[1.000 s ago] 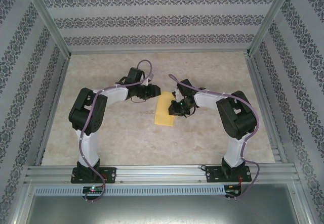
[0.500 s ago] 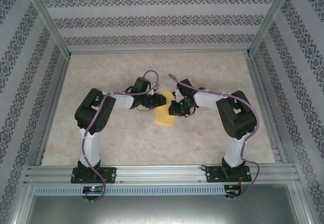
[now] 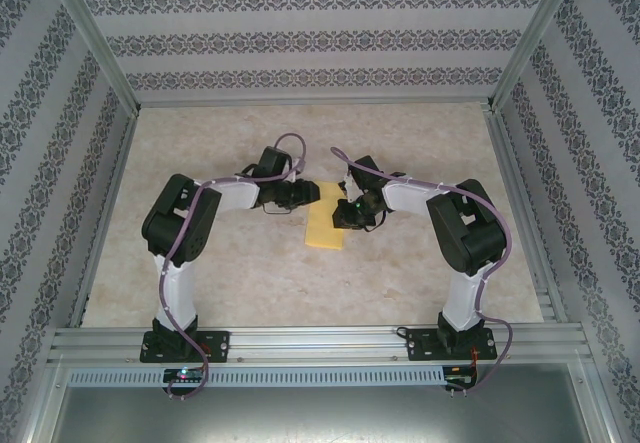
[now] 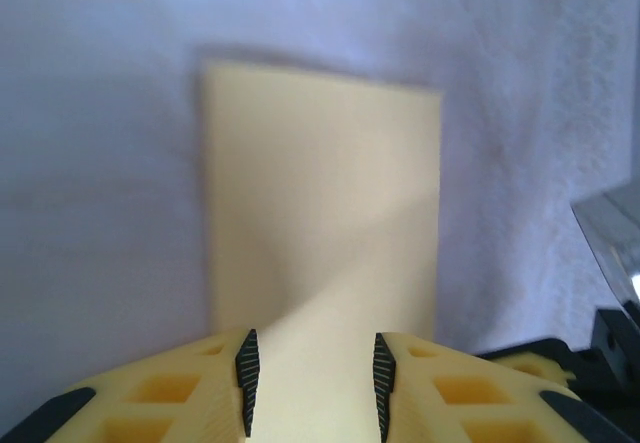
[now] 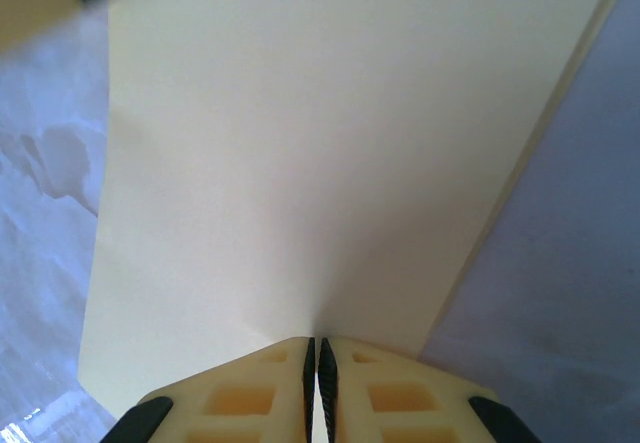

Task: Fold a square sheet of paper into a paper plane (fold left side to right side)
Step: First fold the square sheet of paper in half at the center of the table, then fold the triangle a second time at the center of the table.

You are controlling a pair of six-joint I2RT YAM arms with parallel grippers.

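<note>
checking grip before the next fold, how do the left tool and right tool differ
Left tool has its jaws apart, the square sheet of paper showing in the gap; right tool has its jaws pressed together on the sheet's edge. Left tool is at the sheet's far left corner, right tool at its right side. Both are yellow with black ribbed faces.

It is a robot test cell in a lab: an aluminium frame (image 3: 93,38) with wallpaper-patterned panels (image 3: 320,38) boxes in a marble-look tabletop (image 3: 250,273), where a left arm (image 3: 175,263) and a right arm (image 3: 462,283) are bolted to a metal rail (image 3: 320,338).
</note>
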